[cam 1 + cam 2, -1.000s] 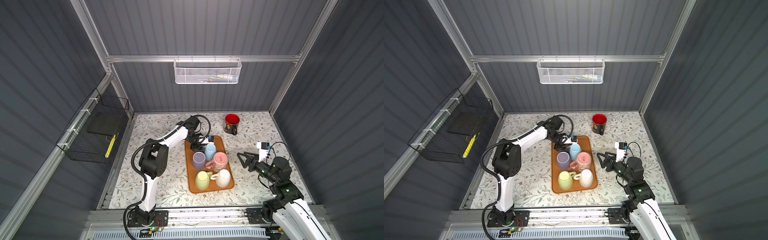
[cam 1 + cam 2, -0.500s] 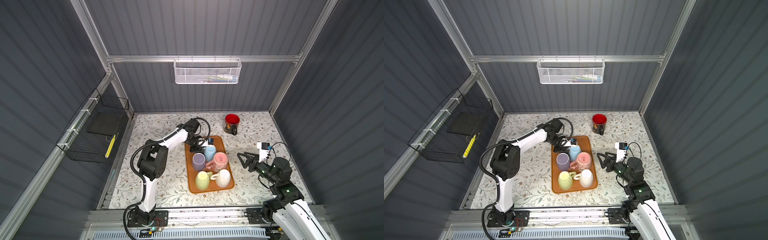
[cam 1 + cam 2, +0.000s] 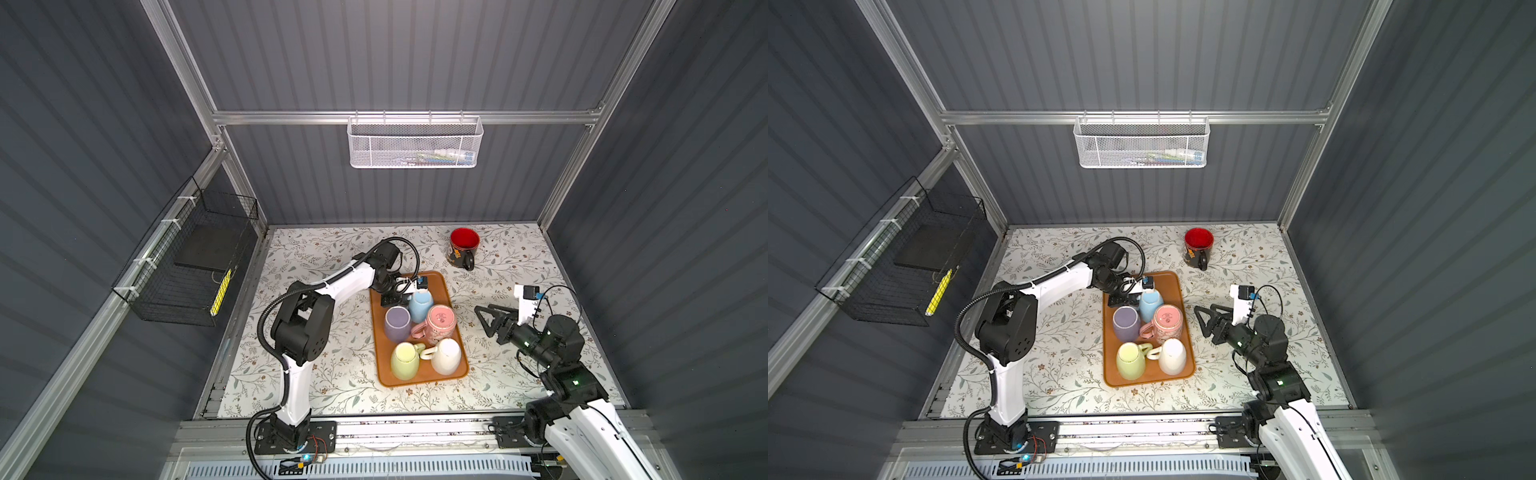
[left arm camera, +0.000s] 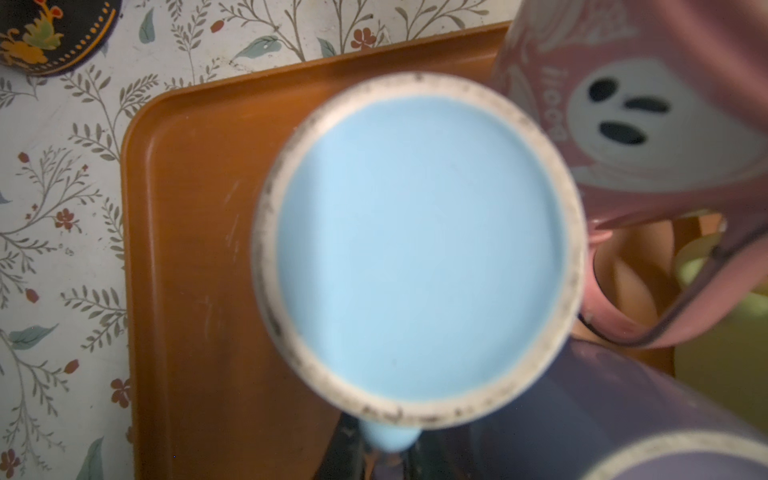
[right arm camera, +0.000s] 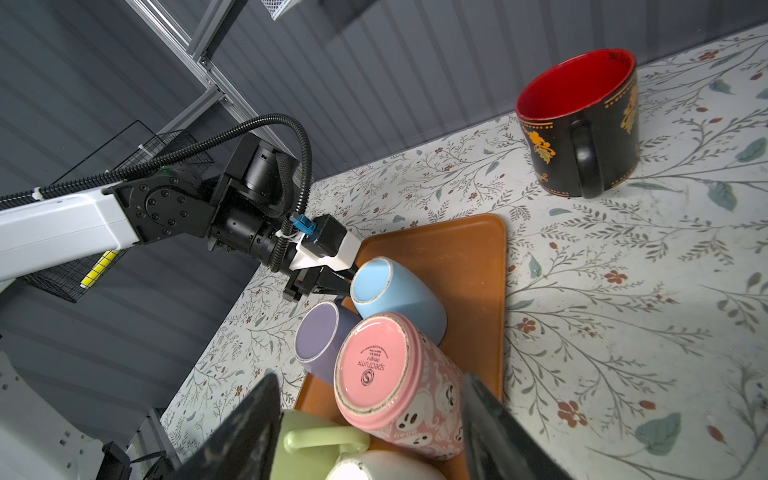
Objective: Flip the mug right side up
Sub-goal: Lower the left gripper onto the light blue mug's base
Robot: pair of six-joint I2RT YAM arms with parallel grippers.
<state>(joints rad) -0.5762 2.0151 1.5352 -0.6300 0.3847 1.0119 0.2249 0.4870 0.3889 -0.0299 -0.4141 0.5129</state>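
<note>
A light blue mug [image 3: 419, 305] [image 3: 1150, 305] stands upside down at the far end of the orange tray [image 3: 440, 282], its pale base ring [image 4: 419, 249] filling the left wrist view. My left gripper [image 3: 405, 297] [image 5: 345, 282] reaches in low from the left. The mug's handle [image 4: 388, 440] sits between its dark fingers, which press against it on both sides. My right gripper [image 3: 482, 323] [image 3: 1200, 321] hovers open to the right of the tray, pointing at the mugs with nothing in it.
Upside down on the tray are also a purple mug [image 3: 397, 324], a pink ghost mug [image 3: 440, 322], a green mug [image 3: 405, 360] and a white mug [image 3: 446, 355], packed close. A black mug with red inside [image 3: 463, 247] stands upright behind the tray. Wire baskets hang on the back wall [image 3: 415, 143] and left wall [image 3: 191, 266].
My left gripper has slid in toward the blue mug and its jaws have narrowed around the handle. The right arm has not moved.
</note>
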